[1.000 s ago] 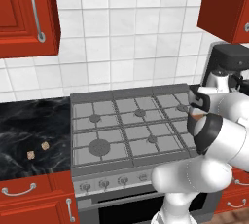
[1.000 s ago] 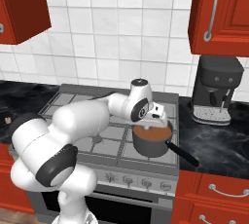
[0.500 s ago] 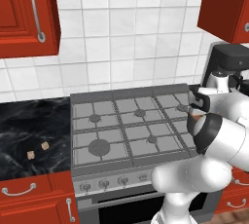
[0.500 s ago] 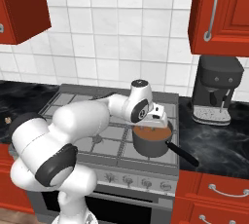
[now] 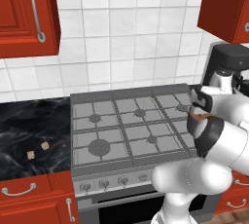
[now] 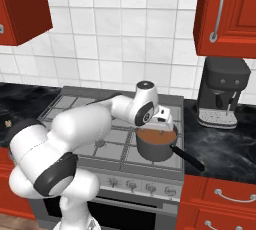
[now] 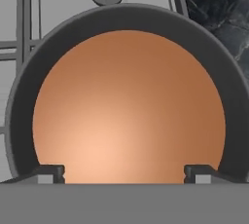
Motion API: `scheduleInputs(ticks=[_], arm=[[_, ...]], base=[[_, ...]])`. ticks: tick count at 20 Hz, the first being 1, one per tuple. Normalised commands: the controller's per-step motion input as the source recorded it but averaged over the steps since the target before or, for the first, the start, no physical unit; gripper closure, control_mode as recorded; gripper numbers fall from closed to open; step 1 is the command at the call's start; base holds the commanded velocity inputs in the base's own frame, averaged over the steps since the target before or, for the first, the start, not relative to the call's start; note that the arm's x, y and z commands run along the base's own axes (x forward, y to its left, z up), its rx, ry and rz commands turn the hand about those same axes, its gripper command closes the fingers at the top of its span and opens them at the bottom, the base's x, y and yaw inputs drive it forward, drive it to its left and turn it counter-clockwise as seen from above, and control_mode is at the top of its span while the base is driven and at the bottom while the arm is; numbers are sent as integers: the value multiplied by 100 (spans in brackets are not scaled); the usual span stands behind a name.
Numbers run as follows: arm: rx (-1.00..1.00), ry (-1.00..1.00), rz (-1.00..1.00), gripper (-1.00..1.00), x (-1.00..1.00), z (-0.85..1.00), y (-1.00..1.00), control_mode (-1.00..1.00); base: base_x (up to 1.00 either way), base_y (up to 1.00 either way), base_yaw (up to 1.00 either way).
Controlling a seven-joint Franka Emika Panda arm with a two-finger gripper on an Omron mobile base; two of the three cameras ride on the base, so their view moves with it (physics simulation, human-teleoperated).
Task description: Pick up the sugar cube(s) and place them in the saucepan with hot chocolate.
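Note:
The saucepan (image 6: pixel 155 150) stands on the stove's front right burner, full of brown hot chocolate, its dark handle pointing to the front right. My gripper (image 6: pixel 165 119) hangs just above it. In the hand view the saucepan's rim (image 7: pixel 19 116) rings the brown liquid, and my gripper (image 7: pixel 124 174) is open with nothing between its fingertips (image 7: pixel 48 173). Two tan sugar cubes (image 5: pixel 44 145) (image 5: pixel 30 154) lie on the dark counter left of the stove, far from the gripper. In the left base view my arm hides most of the saucepan (image 5: pixel 198 116).
The grey stove (image 5: pixel 126 130) has grates and a row of knobs along its front. A black coffee machine (image 6: pixel 222 91) stands on the counter right of the saucepan. Red cabinets hang above both sides.
The gripper's jaws have stayed wide open above the saucepan. The arm has moved slightly, and the base has stayed where it was.

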Motion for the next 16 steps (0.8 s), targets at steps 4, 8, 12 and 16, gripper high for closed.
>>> scheduleInputs(ticks=[4, 8, 12, 16], arm=[[7, -9, 0, -100, -12, 34, 0, -100], [7, -9, 0, -100, -16, 38, 0, -100], [4, -6, 0, -100, -6, 23, 0, -100], [3, -7, 0, -100, -9, 26, 0, -100]], base=[[0, 0, 0], [0, 0, 0], [0, 0, 0], [0, 0, 0]])
